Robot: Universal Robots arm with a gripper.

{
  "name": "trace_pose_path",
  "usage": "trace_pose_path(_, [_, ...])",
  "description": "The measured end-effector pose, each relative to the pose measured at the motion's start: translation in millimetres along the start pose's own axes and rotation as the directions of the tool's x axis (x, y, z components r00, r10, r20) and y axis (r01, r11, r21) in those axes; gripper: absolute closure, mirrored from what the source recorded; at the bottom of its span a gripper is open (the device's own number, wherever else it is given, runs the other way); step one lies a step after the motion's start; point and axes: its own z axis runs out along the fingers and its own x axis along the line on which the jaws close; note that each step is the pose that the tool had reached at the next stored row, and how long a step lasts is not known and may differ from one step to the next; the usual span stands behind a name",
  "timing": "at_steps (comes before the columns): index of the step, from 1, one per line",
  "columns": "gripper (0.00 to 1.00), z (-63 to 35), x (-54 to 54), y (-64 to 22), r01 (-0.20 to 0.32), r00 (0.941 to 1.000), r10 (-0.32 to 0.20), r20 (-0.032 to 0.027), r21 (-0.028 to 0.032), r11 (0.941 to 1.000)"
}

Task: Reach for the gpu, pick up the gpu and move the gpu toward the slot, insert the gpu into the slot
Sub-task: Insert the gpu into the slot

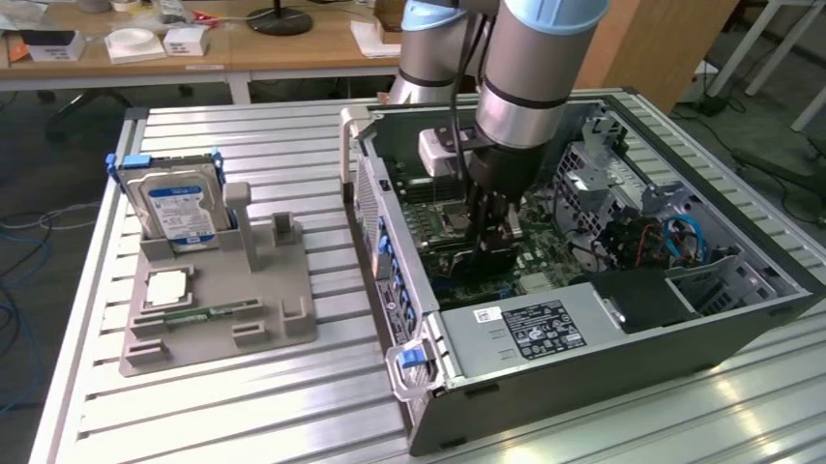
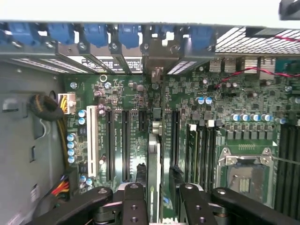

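Observation:
The gpu stands on edge on the green motherboard, seen as a thin strip running down into a slot. Its metal bracket end meets the rear wall of the case. The slot itself is hidden beneath the card. My gripper sits astride the card's near end, open, with the black fingers apart from the card on both sides. In the exterior view the gripper reaches straight down into the open computer case, over the middle of the motherboard.
Empty black expansion slots lie beside the card, and the CPU socket is on its other side. A cable bundle hangs near the case wall. On the exterior view's left, a grey holder carries a hard drive and a memory stick.

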Motion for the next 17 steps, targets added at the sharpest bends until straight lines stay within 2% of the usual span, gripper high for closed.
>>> trace_pose_path(3, [0.68, -1.0, 0.0, -0.1, 0.000, 1.0000, 0.000, 0.0001, 0.0011, 1.0000])
trace_pose_path(4, [0.75, -1.1, 0.0, -0.1, 0.000, 1.0000, 0.000, 0.0001, 0.0010, 1.0000])
trace_pose_path(6, [0.75, -1.1, 0.0, -0.1, 0.000, 1.0000, 0.000, 0.0001, 0.0011, 1.0000])
trace_pose_path(9, [0.90, -1.1, 0.0, -0.1, 0.000, 1.0000, 0.000, 0.0001, 0.0010, 1.0000])
trace_pose_path(17, [0.90, -1.1, 0.0, 0.0, 0.000, 1.0000, 0.000, 0.0001, 0.0010, 1.0000])
